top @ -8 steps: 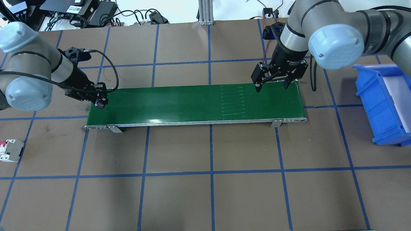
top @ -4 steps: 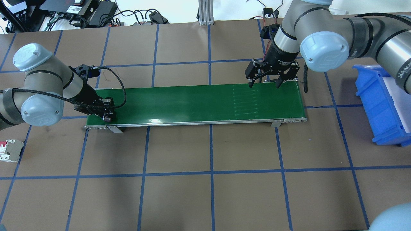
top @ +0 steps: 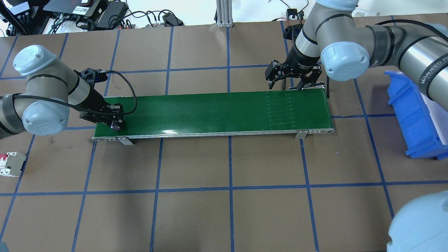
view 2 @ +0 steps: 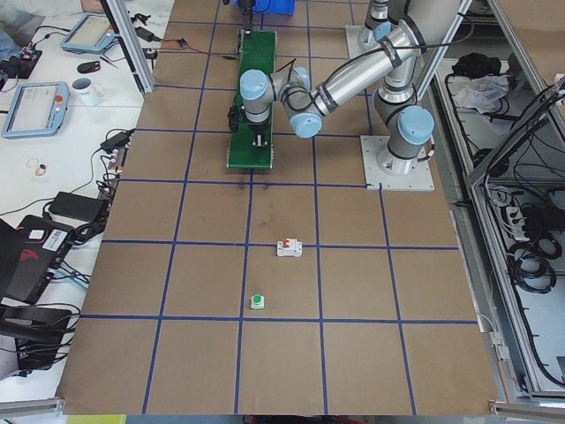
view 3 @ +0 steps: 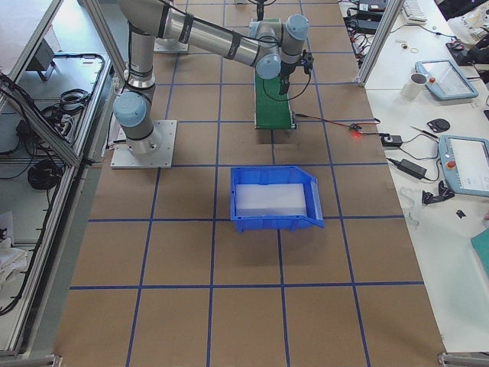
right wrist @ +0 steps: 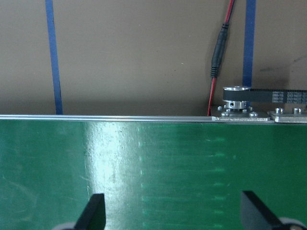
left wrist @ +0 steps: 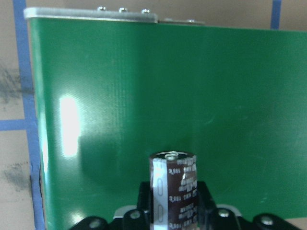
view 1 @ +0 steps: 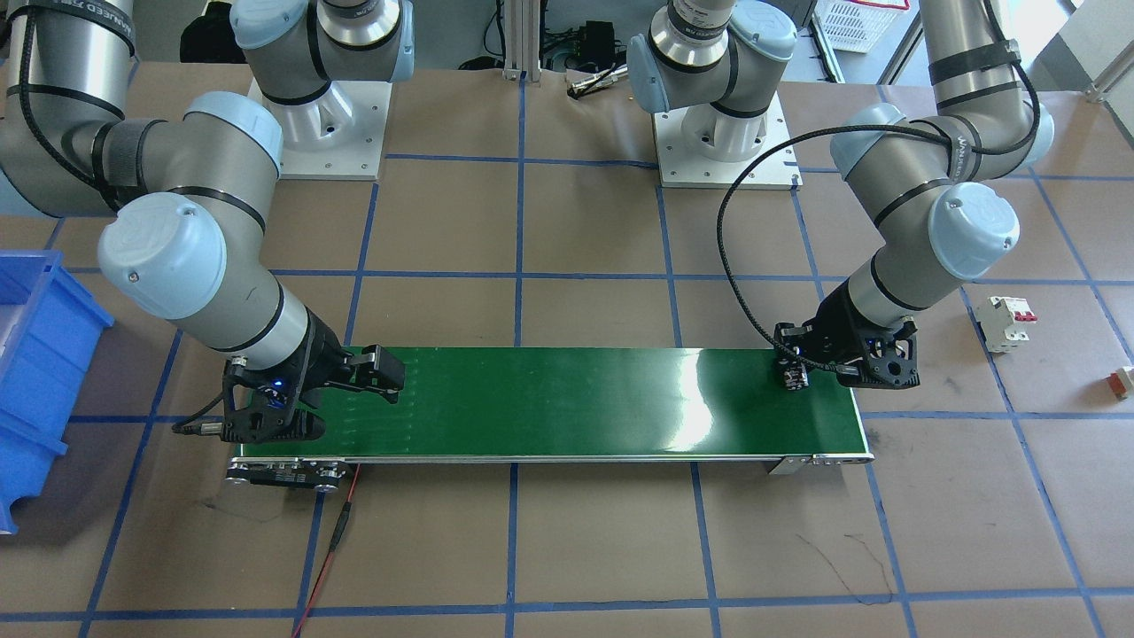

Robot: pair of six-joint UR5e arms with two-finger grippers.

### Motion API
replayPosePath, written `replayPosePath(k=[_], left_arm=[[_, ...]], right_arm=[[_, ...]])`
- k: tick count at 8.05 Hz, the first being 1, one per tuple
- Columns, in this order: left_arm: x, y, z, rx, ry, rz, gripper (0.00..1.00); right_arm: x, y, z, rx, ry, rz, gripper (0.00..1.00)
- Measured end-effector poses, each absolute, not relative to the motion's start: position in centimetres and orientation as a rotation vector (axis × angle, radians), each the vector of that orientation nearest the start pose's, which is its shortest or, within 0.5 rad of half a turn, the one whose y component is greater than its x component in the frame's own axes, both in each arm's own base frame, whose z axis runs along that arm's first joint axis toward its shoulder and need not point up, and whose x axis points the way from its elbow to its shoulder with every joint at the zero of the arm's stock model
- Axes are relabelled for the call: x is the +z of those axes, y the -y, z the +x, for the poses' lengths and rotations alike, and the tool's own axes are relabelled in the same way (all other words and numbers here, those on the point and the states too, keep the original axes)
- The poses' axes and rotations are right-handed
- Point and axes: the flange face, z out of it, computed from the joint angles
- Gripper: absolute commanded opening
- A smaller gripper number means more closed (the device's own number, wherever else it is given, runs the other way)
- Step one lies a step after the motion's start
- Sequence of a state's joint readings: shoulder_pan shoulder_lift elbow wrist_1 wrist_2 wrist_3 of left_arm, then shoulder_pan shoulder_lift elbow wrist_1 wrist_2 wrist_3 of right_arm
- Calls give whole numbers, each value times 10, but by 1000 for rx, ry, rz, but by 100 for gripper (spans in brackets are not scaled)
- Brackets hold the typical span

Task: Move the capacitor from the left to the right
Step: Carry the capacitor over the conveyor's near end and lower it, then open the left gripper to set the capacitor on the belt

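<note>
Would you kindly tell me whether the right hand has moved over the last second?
Yes. The right hand has drifted from above the green belt back to its far edge, slightly toward the belt's middle.

Long green conveyor belt (top: 224, 110) runs across the middle of the brown table (top: 192, 217), which is marked off into big squares with blue tape. There's a blue plastic bin (top: 409, 112) off the belt's right end, well apart from it, with something white inside. Past the other end a white circuit breaker with red switches (view 1: 1005, 321) lies on the table, and a tiny orange-and-white block (view 1: 1122, 381) sits a bit further out. A thin red wire with a black connector (view 1: 342, 521) trails away from the belt's frame. Along the far edge there are black power bricks and cables (top: 105, 14) and an aluminium post (top: 224, 14). The side bench has a mug (view 3: 413, 86) and a tablet-like pendant (view 3: 451, 76).
</note>
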State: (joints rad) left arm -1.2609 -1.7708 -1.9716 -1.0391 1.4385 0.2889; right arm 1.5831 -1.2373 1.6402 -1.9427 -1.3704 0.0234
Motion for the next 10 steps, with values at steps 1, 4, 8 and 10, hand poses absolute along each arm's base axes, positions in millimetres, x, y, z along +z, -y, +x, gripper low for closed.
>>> replayPosePath(k=[1,4,8,10], left_arm=[[257,527,15,27,-3282,-40,0],[267,546,17,6,-3259,-8,0],[258,558,8,-45,-3252,11,100],[263,558,3,-61,-3248,-37,100]], right_arm=[[308,598,160,30,-2946,23,100],[300,598,159,41,-2951,28,100],[294,597,159,59,-2954,24,100],[293,598,159,61,-2961,16,100]])
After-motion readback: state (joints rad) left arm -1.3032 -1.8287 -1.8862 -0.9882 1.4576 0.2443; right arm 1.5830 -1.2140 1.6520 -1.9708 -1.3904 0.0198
